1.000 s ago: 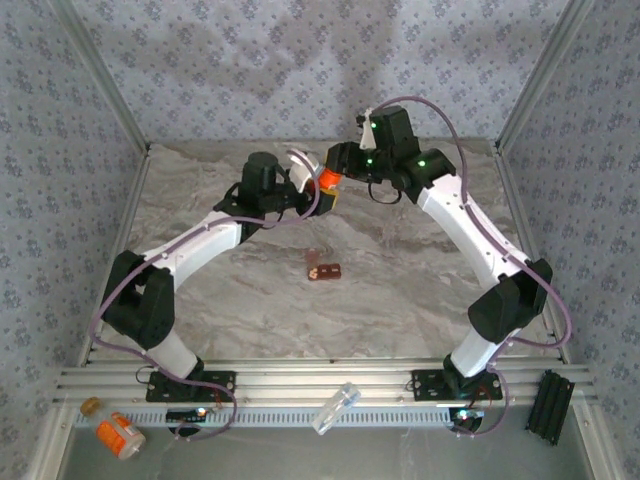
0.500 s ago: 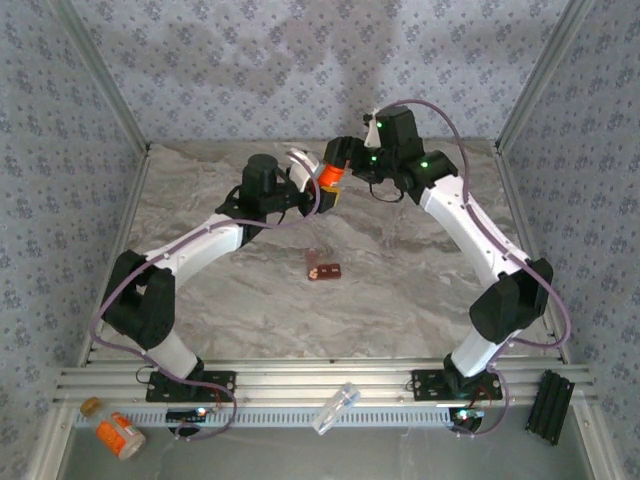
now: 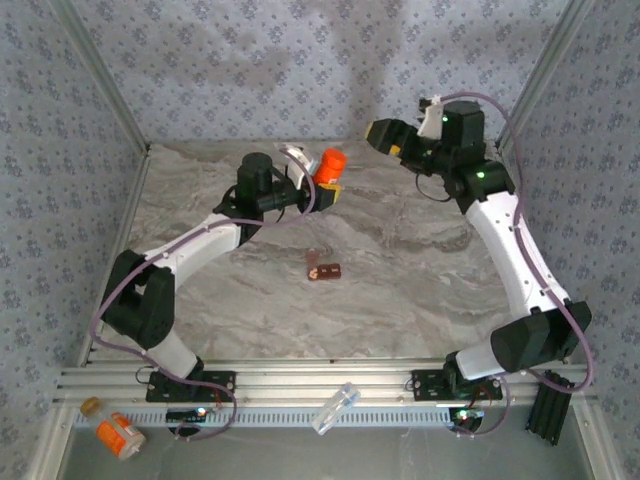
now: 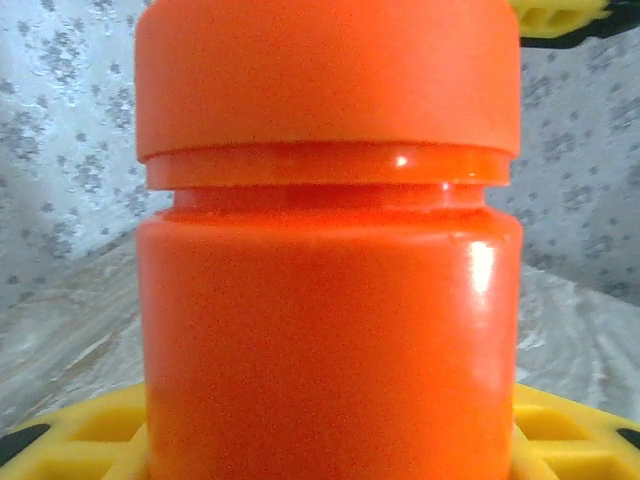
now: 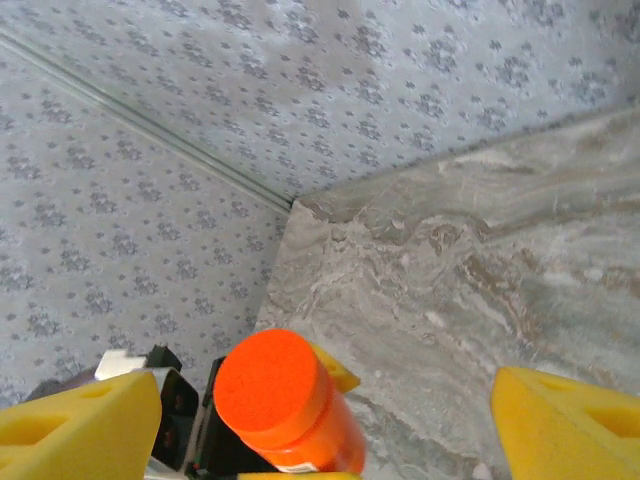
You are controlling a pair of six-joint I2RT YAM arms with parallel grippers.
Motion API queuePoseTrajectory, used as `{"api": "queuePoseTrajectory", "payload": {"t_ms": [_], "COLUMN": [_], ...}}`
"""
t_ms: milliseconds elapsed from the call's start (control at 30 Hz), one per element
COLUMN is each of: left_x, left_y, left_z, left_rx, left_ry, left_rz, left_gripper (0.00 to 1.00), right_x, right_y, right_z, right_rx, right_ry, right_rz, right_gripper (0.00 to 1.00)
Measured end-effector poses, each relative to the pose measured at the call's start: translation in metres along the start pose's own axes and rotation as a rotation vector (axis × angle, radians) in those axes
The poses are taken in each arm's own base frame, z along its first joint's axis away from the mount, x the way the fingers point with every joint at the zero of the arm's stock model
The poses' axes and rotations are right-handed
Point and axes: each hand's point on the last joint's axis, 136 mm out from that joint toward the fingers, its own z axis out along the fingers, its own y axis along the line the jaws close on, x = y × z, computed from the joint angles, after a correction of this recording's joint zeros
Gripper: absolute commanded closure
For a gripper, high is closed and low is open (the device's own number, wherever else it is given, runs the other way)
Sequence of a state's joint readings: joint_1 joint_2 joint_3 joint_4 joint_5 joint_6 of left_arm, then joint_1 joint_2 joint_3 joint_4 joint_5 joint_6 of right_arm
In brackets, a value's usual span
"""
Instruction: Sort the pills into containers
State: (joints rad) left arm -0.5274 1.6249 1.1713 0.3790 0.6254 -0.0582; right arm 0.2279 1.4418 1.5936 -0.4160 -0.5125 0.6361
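**Left arm.** The left gripper (image 3: 320, 180) was over the far middle of the table (image 3: 420, 290). Its yellow fingers (image 4: 70, 440) were clamped on the lower body of an orange bottle (image 3: 331, 163). The left wrist view showed a pad against each side of the bottle's base. The orange cap (image 4: 330, 75) was on and faced up.

**Right arm.** The right gripper (image 3: 384, 133) was raised near the back wall, to the right of the bottle and apart from it. Its yellow fingers (image 5: 570, 425) were spread wide and held nothing. The right wrist view looked down on the cap of the bottle between them.

**Task item.** The pill box (image 3: 324, 270) lay flat near the middle of the table, on the near side of both grippers and clear of them. A small reddish piece (image 3: 313, 256) lay just beside its far left corner; its identity could not be told.

**Near ledge.** A labelled bottle (image 3: 120, 434) lay at the left end. A clear tube (image 3: 336, 407) lay between the arm bases.
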Motion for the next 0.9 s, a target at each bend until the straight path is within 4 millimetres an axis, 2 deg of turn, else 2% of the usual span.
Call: {"api": "queuePoseTrajectory", "payload": {"t_ms": [167,433,533,667,900], "left_x": [-0.018,-0.042,-0.042,-0.028,-0.017], "left_y": [-0.008,-0.035,-0.039,-0.039,-0.040], "left_z": [-0.004,-0.006,-0.005,-0.001,0.000], "left_rx": [0.110,0.276,0.313,0.340,0.355], "left_ry": [-0.023,-0.028,-0.017,0.023,0.063], "left_rz": [-0.040,-0.037,-0.044,-0.083,-0.118], "left_gripper": [1.00,1.00,1.00,1.00,1.00], "right_x": [-0.008,0.000,0.008,0.020,0.044], "right_y": [-0.002,0.031,0.042,0.051,0.047], "right_z": [-0.005,-0.001,0.002,0.011,0.029], "right_rx": [-0.057,-0.178,-0.209,-0.237,-0.248], "right_ry": [0.050,0.155,0.191,0.242,0.332], "right_rz": [-0.170,-0.390,-0.432,-0.472,-0.474], "right_gripper": [0.13,0.13,0.13,0.12,0.13]}}
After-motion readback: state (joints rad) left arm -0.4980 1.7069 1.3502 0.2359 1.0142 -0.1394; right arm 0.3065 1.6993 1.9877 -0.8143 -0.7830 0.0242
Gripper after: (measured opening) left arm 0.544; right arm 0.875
